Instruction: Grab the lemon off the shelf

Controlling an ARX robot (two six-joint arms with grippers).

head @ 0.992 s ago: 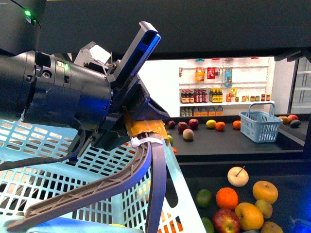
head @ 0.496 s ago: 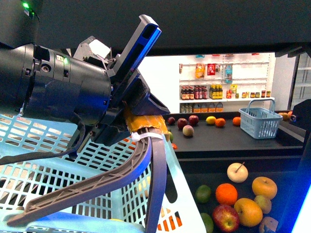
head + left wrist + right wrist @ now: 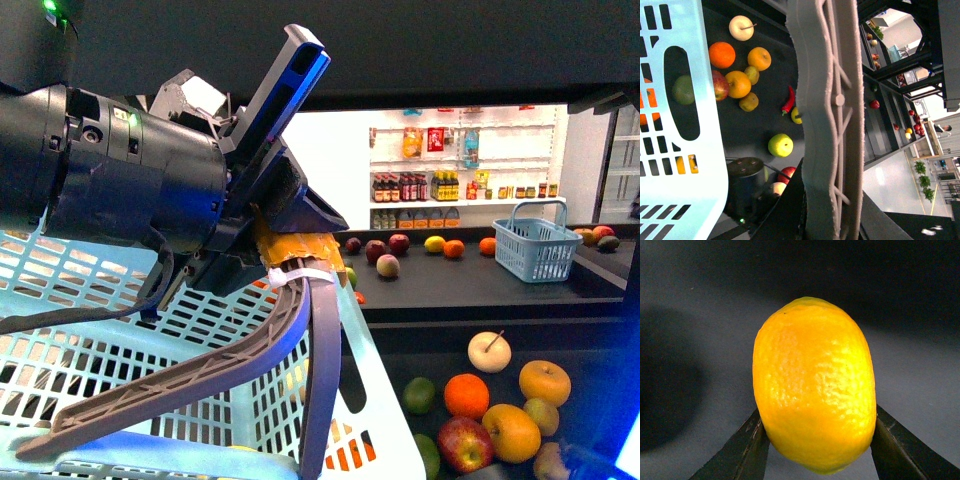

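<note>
We cannot make out what the pale blue basket [image 3: 90, 330] holds; left hand [image 3: 295, 262] clenched on its grey handle [image 3: 200, 375]. Lemon [image 3: 815, 385] grasped by the right hand [image 3: 816, 440], touching both fingers [image 3: 740, 455].

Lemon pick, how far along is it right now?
Done: the right gripper is closed on the lemon, with its fingers against both sides. In hand: that grip. The right wrist view does not show whether the lemon is off the dark shelf yet. The left gripper is clamped on the basket handle. Left: lift the lemon and bring it clear of the shelf.
</note>
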